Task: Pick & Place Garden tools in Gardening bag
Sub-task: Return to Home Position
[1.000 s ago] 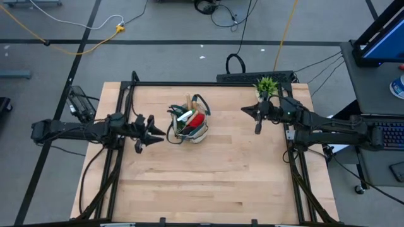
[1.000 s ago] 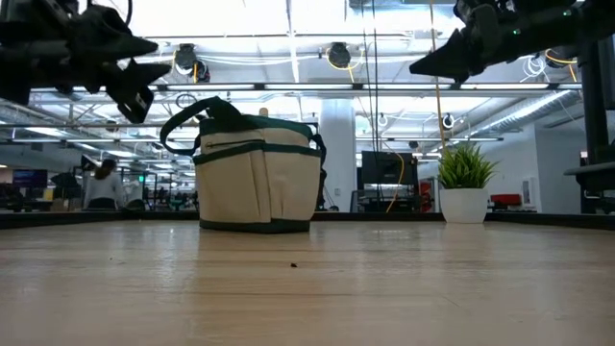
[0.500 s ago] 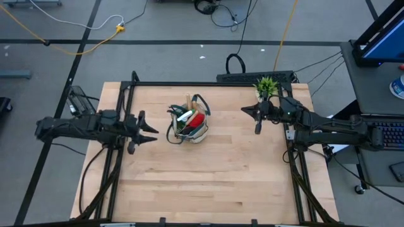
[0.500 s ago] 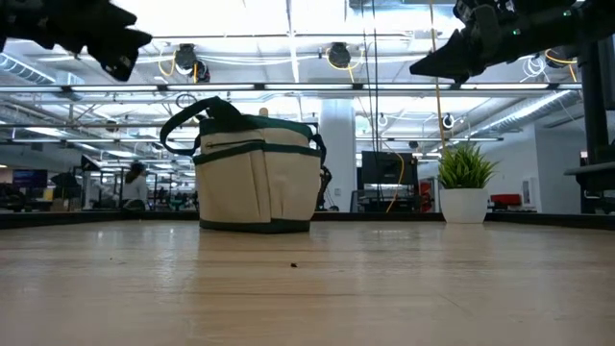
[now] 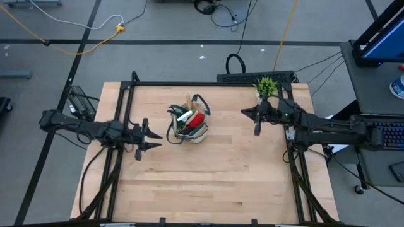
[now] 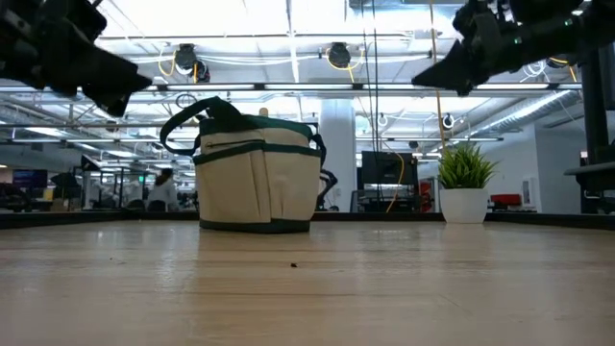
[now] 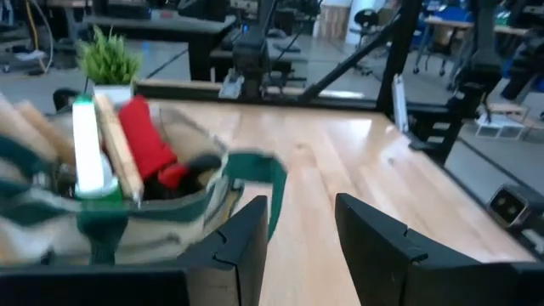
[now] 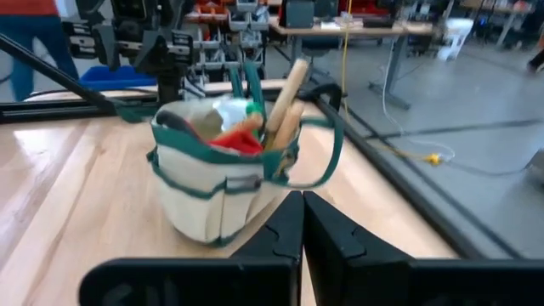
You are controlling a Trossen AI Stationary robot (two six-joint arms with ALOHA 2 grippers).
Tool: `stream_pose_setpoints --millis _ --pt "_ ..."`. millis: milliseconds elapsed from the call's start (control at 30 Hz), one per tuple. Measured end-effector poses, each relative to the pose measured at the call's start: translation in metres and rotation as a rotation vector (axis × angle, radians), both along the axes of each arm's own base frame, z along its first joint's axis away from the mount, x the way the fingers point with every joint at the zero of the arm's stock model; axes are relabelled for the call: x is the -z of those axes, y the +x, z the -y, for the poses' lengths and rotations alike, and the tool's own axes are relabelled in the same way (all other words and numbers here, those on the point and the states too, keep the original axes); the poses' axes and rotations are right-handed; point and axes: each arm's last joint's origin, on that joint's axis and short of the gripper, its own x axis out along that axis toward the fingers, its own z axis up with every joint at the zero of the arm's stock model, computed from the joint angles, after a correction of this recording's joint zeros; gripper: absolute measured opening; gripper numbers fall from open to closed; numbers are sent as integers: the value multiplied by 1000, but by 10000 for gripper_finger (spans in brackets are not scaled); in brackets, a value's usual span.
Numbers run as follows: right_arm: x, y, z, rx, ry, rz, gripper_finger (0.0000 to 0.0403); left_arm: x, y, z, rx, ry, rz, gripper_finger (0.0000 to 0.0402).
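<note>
The beige gardening bag [image 5: 188, 126] with green trim stands upright on its base on the table's far middle [image 6: 258, 178]. Wooden handles [image 8: 285, 98], a red-black glove [image 7: 146, 140] and a white-green spray bottle [image 7: 87, 149] stick out of its top. My left gripper [image 5: 151, 135] is open and empty, in the air left of the bag [image 7: 297, 234]. My right gripper [image 5: 248, 113] is shut and empty, in the air right of the bag [image 8: 302, 225].
A small spiky green plant in a white pot [image 5: 266, 87] stands at the table's far right, close to my right arm [image 6: 464, 183]. Bare wooden tabletop [image 5: 208, 183] lies in front of the bag. A black frame rail [image 5: 208, 83] runs along the far edge.
My left gripper has shifted a little toward the near edge, staying open and empty. The bag and my right arm have kept still.
</note>
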Motion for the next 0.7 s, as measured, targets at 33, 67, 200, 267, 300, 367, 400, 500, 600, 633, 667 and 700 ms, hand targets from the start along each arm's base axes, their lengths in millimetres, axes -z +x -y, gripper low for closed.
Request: stream_pose_setpoints --millis 33,67,200,267,300,367,400,500,600,633,667,700 --pt "5 0 0 2 16 -5 0 3 0 0 -2 -1 -8 145" --pt "9 -1 0 4 32 -3 0 5 -1 0 -5 0 -8 145" --pt "31 -6 -2 12 64 26 0 4 -6 0 -3 -1 -4 145" --pt "40 -11 -2 23 61 63 0 5 -9 -1 -3 0 -8 145" --pt "44 -14 -2 30 65 89 0 5 -11 -1 -2 0 -10 145" --pt "52 -21 -2 43 81 123 0 5 -15 -2 -1 -1 -4 145" --pt "56 -25 -3 48 87 131 0 4 -17 -3 1 5 4 145" --pt "66 -32 -5 44 121 132 0 4 -21 -3 4 31 17 145" --pt "69 -36 -7 12 143 126 0 5 -25 -4 5 35 6 145" --pt "67 -38 -7 16 148 141 0 7 -26 -4 4 26 -7 145" --pt "64 -39 -7 22 147 161 0 8 -27 -4 4 21 -17 145" --pt "61 -41 -7 27 140 183 0 8 -27 -5 6 17 -20 145"
